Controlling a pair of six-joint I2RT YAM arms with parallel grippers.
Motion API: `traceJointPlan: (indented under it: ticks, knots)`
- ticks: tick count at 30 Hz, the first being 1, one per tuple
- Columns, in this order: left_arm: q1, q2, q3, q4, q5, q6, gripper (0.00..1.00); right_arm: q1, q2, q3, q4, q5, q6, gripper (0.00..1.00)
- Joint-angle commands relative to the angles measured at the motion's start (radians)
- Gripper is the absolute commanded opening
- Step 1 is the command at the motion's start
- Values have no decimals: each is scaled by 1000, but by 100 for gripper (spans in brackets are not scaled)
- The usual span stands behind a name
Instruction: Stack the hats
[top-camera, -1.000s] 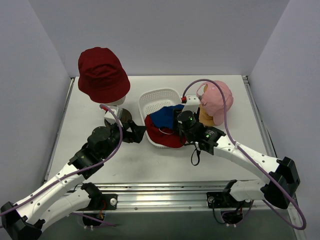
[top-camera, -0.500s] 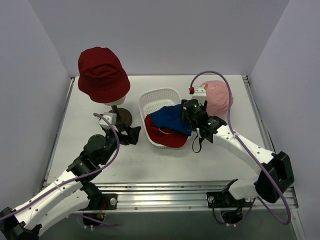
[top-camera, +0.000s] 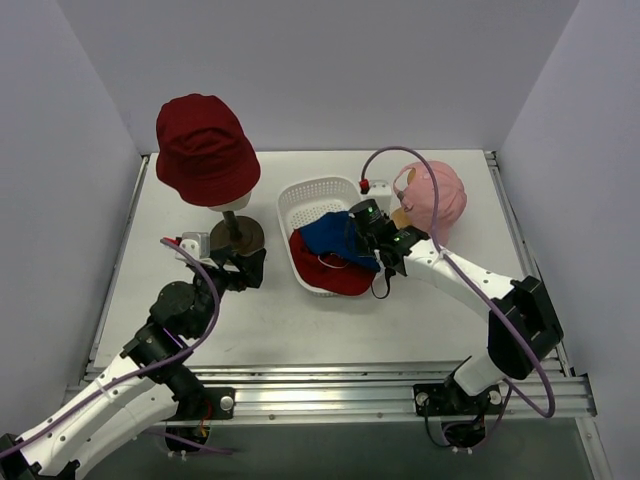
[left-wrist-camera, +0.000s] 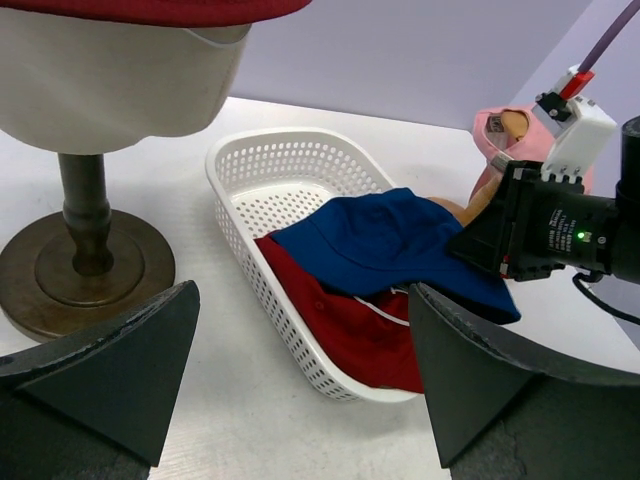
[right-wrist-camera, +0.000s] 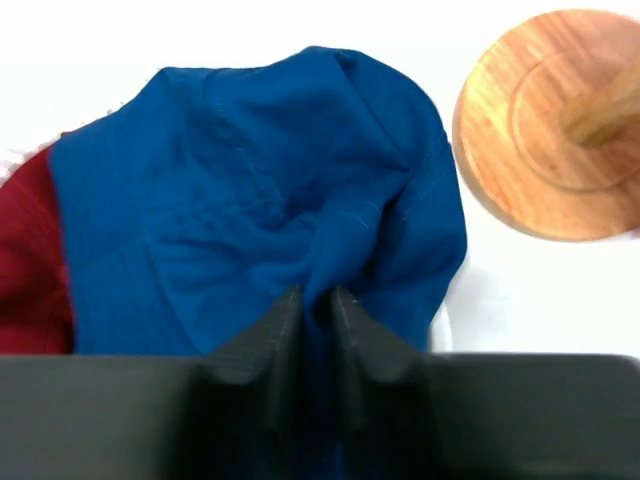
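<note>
— While the dark red bucket hat (top-camera: 205, 150) crowns the head (left-wrist-camera: 110, 80) at 11 o'clock on the counter (top-camera: 300, 320), where's the blue bucket hat (top-camera: 330, 235)?
— In the basket (top-camera: 300, 195), draped over the red cap (top-camera: 325, 275), long axis 9 to 3. The right fingers (right-wrist-camera: 270, 335) are clenched on a fold at its 3 o'clock end.
— Left fingers (left-wrist-camera: 110, 370)?
— Spread, empty, at the basket's 9 o'clock; the farther arm.

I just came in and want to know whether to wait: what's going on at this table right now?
The right gripper is pinched shut on a fold of the blue bucket hat, which lies over the red peaked cap in the white basket. The left gripper hangs open beside the basket, holding nothing. The dark red bucket hat sits on the mannequin head at the left. The pink peaked cap sits on a wooden stand at the right.
</note>
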Motion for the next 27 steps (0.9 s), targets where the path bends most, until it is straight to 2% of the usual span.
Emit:
traceJointPlan:
  ticks: [1, 6, 10, 12, 16, 21, 24, 27]
  knots:
    - [-5, 0, -2, 30, -50, 12, 94, 4, -33, 83, -22, 0, -31, 0]
    - [-5, 16, 10, 19, -52, 15, 94, 27, -35, 269, -82, 15, -127, 0]
    - [-6, 5, 27, 10, 20, -10, 94, 76, -61, 310, -79, 153, -176, 0]
    - [-6, -1, 38, 25, 100, -48, 94, 83, -84, 310, -76, 170, -177, 0]
    - [-6, 19, 84, 17, 200, -172, 94, 112, -151, 229, 8, 206, -128, 0]
    - [-6, 123, 251, -39, 387, -321, 94, 201, -239, 78, 160, 278, 3, 0]
    - [-6, 174, 273, -53, 415, -369, 94, 253, -282, -77, 261, 281, 74, 0]
    - [-6, 162, 199, -36, 387, -418, 94, 307, -289, -147, 305, 292, 129, 0]
